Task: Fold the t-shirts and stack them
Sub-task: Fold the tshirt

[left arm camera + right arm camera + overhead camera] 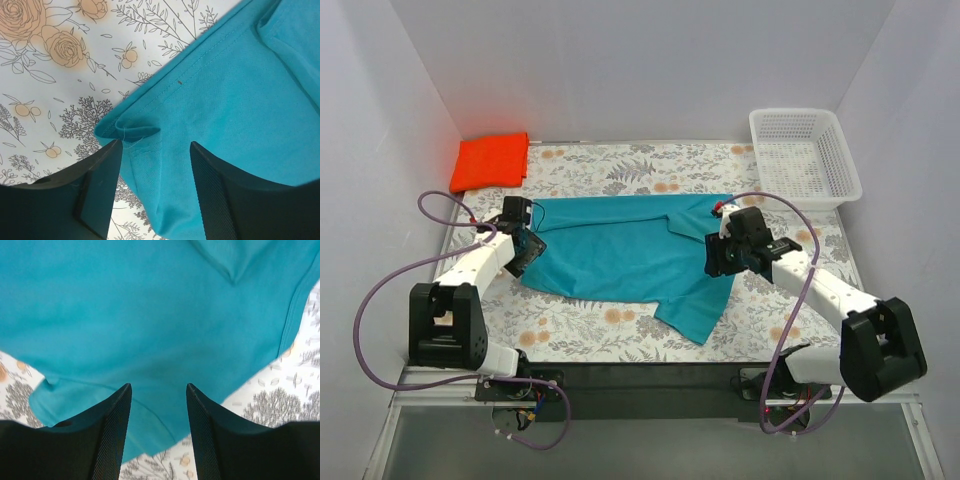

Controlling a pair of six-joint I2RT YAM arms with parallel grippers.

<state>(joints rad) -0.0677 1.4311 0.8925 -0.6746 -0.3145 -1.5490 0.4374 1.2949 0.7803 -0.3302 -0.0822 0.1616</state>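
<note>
A teal t-shirt point(620, 255) lies spread across the middle of the floral table, one sleeve pointing to the near right. A folded orange t-shirt point(491, 161) sits at the far left corner. My left gripper point(527, 252) is open over the shirt's left edge; in the left wrist view point(156, 150) a folded corner of the teal cloth point(225, 100) lies between the fingers. My right gripper point(717, 258) is open over the shirt's right side; in the right wrist view point(159, 390) the teal cloth point(125, 315) lies under it.
A white plastic basket point(804, 157) stands at the far right corner. White walls close the table on three sides. The floral tablecloth point(600, 330) shows bare in front of the shirt.
</note>
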